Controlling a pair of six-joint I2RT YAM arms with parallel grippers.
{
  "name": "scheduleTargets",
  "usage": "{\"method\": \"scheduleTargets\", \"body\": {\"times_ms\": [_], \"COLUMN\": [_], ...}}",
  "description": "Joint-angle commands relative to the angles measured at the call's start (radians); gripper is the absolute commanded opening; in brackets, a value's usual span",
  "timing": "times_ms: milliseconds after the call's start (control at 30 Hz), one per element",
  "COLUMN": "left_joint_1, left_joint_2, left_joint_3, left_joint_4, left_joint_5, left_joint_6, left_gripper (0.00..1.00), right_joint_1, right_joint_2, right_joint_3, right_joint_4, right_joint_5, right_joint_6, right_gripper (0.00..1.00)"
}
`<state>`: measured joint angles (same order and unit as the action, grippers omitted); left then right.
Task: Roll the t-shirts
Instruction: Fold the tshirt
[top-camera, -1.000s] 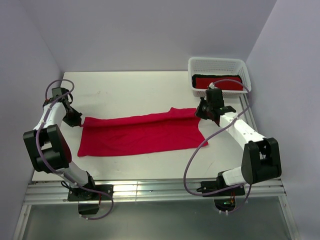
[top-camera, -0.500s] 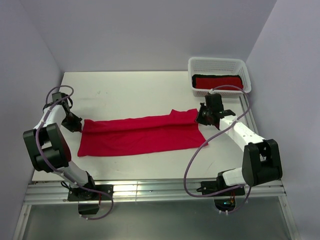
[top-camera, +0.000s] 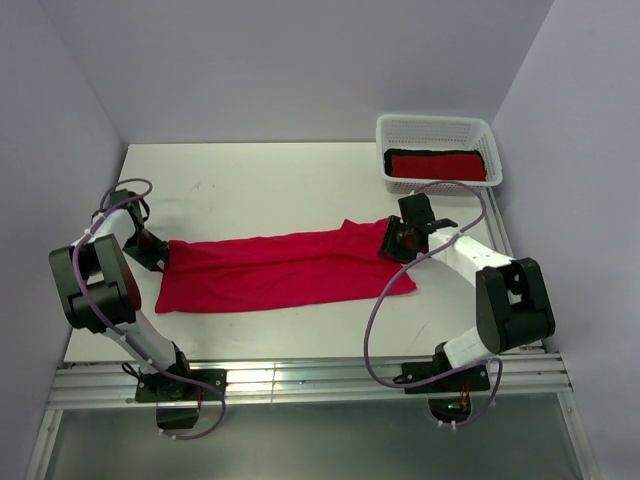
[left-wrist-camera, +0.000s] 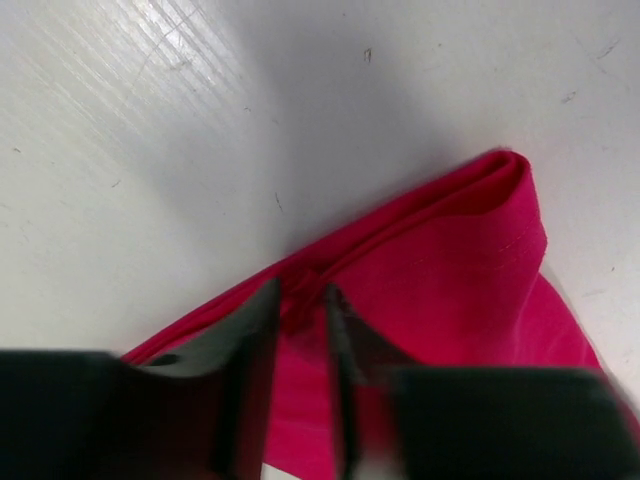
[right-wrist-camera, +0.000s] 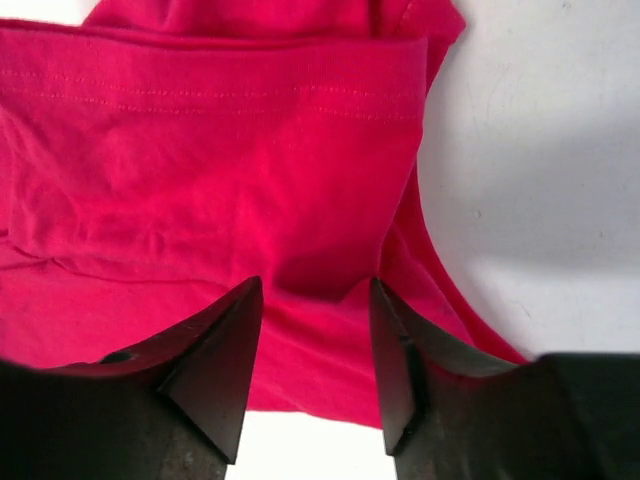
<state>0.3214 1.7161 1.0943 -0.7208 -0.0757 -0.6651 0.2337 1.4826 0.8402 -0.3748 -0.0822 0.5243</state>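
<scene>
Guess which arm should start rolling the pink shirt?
Probably left. The left end effector sits right at the shirt's folded end, astride its edge. The right end effector hangs open over flat cloth.

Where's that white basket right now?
In the overhead view, the white basket sits at the table's far right corner, just beyond the right pincer, with red and black cloth inside.

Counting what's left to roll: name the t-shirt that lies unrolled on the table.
The bright crimson t-shirt, spread as a long flat band on the table. The deeper red t-shirt and the black t-shirt lie bundled in the white basket.
</scene>
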Motion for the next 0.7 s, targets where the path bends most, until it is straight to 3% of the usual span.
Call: {"method": "scheduleTargets", "body": {"times_ms": [0,67,167,333,500,667], "left_joint_1": [0.005,0.004,0.004,0.001,-0.08,-0.113], "left_joint_2": [-0.058,-0.084,-0.115,-0.135,-0.03,0.045], "left_joint_3": [0.042,0.059,0.108,0.162,0.236,0.233], "left_joint_4": [-0.008,-0.032,-0.058,-0.005,-0.002,0.058], "left_joint_5": [-0.021,-0.041,-0.091,0.002,0.016,0.051], "left_joint_6": [0.015,0.022,0.029,0.067,0.084,0.091], "left_gripper": [0.33,0.48,0.57,0.59,0.59,0.62], "right_joint_1": [0.006,0.006,0.007,0.013,0.064,0.101], "right_joint_2": [-0.025,-0.039,-0.038,0.062,0.208,0.317], "right_joint_3": [0.029,0.052,0.128,0.289,0.462,0.522], "right_joint_4": [-0.025,-0.042,-0.065,-0.087,-0.131,-0.084], "right_joint_5": [0.013,0.019,0.019,-0.027,-0.03,-0.045], "right_joint_6": [0.01,-0.009,-0.046,-0.151,-0.265,-0.346], "right_gripper": [0.55,0.56,0.56,0.68,0.7,0.7]}}
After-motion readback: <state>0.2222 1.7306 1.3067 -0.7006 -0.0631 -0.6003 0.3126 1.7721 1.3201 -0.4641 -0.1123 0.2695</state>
